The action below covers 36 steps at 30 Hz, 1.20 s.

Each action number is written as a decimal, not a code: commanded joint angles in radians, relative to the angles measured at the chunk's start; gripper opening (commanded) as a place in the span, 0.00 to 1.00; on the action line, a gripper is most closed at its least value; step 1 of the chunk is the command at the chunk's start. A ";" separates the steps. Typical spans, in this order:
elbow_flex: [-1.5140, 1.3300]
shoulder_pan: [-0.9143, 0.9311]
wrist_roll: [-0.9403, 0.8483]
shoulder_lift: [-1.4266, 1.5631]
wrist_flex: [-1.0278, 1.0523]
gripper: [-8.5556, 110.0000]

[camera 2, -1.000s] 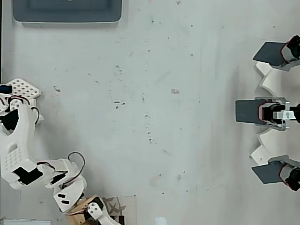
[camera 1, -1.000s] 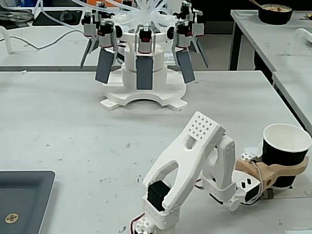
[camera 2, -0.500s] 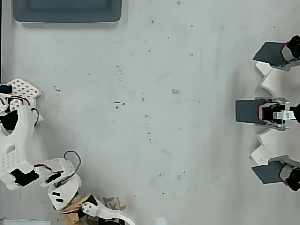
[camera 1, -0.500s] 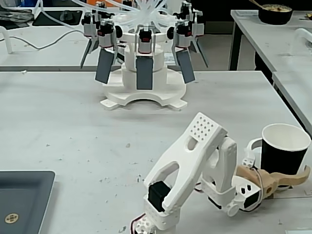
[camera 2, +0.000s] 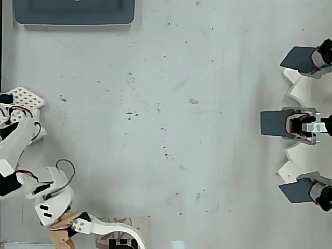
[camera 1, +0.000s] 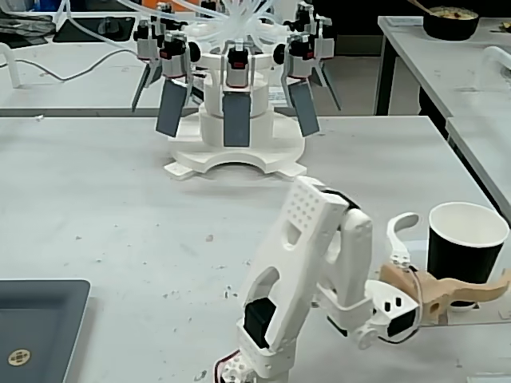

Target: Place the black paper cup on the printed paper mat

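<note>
- Black outside, white within, the cup [camera 1: 466, 243] stands upright at the right edge of the table [camera 1: 120, 191] in the fixed view, mouth open to the camera.
- Wooden-coloured fingers [camera 1: 471, 289] of the gripper [camera 1: 479, 279] cross in front of the cup's lower wall; a white curved finger [camera 1: 402, 227] rises just beside its left side. So the jaws stand spread wide — the cup seems to sit between them, but whether either finger touches it I cannot tell.
- White arm [camera 1: 307, 279] fills the lower middle of the fixed view, bent over to the right toward the cup.
- From overhead the arm [camera 2: 31, 176] lies along the left edge and the gripper [camera 2: 111, 236] reaches the bottom edge, its white finger [camera 2: 122, 230] curving over a pale beige sheet with dark print, the mat [camera 2: 136, 224]; only a strip of it shows, so the print is unreadable.
- The cup itself is out of frame or hidden in the overhead view; whether its base is on the mat cannot be told from either picture.
- Dark grey tray [camera 1: 36, 327] sits at the lower left corner in the fixed view — well apart from the cup; a small round mark shows on it. Overhead, the tray [camera 2: 75, 13] lies along the top edge.
- A white stand [camera 1: 235, 120] with grey paddles and clear tubes sits at the far middle of the table; overhead, it [camera 2: 303, 124] is at the right edge.
- A black bowl [camera 1: 451, 20] rests on another table, top right in the fixed view.
</note>
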State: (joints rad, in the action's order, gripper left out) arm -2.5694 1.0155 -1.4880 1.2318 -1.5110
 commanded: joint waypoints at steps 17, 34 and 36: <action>-0.538 -0.132 -0.002 0.709 -0.049 0.41; -0.554 -0.502 -0.023 0.900 -0.057 0.31; -0.554 -0.554 -0.029 0.911 -0.054 0.30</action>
State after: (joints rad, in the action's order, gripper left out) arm -3.1094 0.5154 -1.5033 2.1092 -1.5463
